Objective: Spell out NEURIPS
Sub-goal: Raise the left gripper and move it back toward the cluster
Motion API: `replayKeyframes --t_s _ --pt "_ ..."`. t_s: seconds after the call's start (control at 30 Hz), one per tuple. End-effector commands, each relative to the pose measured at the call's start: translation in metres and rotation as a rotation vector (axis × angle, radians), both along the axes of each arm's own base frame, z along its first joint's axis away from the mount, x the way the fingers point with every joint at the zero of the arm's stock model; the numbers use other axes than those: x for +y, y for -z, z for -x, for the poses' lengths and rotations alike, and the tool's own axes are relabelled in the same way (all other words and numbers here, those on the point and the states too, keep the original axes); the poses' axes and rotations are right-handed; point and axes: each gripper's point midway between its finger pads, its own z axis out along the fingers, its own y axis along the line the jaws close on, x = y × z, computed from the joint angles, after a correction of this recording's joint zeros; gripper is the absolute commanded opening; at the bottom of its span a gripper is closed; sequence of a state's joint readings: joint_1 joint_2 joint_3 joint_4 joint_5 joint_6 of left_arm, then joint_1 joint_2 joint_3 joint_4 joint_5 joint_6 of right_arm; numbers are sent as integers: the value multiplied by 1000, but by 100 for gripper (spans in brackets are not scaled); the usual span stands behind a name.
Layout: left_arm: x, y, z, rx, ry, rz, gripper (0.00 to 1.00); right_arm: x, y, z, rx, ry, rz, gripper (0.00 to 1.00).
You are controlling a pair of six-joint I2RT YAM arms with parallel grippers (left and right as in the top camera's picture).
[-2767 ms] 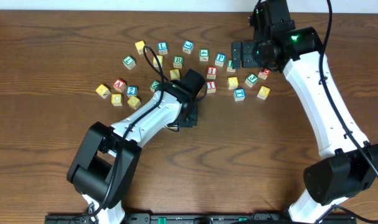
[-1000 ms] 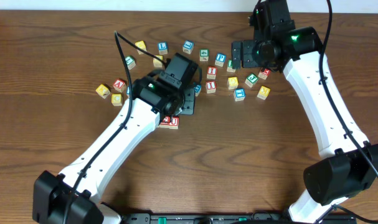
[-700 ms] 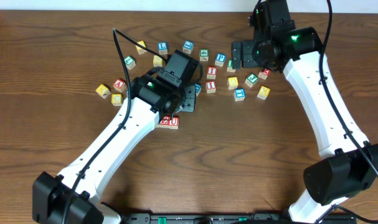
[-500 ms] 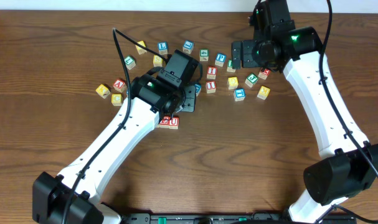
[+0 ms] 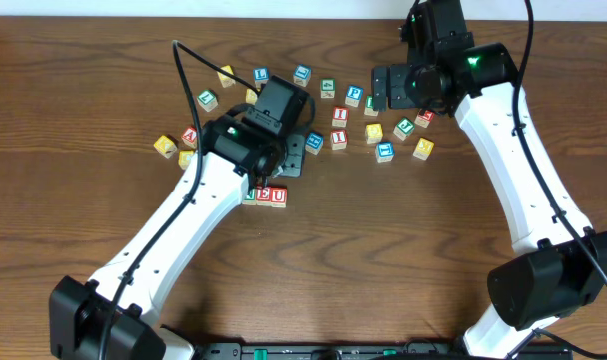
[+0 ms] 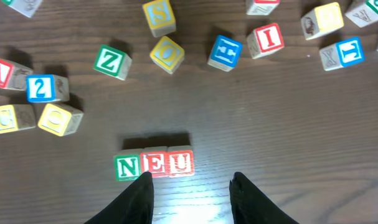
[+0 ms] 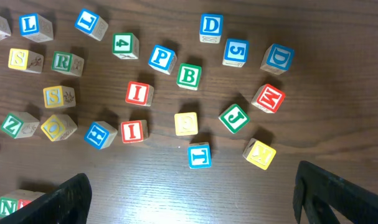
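Observation:
Three cubes stand side by side in a row reading N [image 6: 127,167], E [image 6: 154,163], U [image 6: 180,162]; the overhead view shows this row [image 5: 264,195] just below my left arm. My left gripper [image 6: 191,177] hangs above the table just short of the row, open, with nothing between its fingers. Loose in the scatter lie a green R [image 7: 63,61], a blue P [image 7: 161,57], two red I cubes [image 7: 137,93] [image 7: 132,131] and a yellow S [image 7: 53,96]. My right gripper [image 7: 192,173] hovers wide open over the scatter's right side and holds nothing.
Other loose cubes lie around: Z [image 6: 111,62], 2 [image 6: 42,87], two yellow C cubes [image 6: 58,118], D [image 7: 210,26], B [image 7: 189,75], M [image 7: 268,98], J [image 7: 233,117] and T [image 7: 199,155]. Bare wood stretches below the row toward the near table edge.
My left arm has drawn back up, off the row, so more of N, E and U now shows. The right arm has not moved.

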State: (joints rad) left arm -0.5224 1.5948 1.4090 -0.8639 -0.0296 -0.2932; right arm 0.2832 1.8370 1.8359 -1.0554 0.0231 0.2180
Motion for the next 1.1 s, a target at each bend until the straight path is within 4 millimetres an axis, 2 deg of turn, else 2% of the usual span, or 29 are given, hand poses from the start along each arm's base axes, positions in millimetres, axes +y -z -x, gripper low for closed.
replayKeyframes --t_s 0.0,0.77,0.93,1.07 --pt "2 -16 -7 -48 -2 4 40 4 -12 0 -32 -19 9 99" --pt "-5 -27 -25 -114 -82 88 40 4 -12 0 -32 -19 9 99" --pt "13 -28 -34 -116 -131 87 40 6 -15 -5 -53 -19 -3 99" --pt "42 -34 -37 -89 -177 62 40 8 -20 -12 -88 -18 -12 99"
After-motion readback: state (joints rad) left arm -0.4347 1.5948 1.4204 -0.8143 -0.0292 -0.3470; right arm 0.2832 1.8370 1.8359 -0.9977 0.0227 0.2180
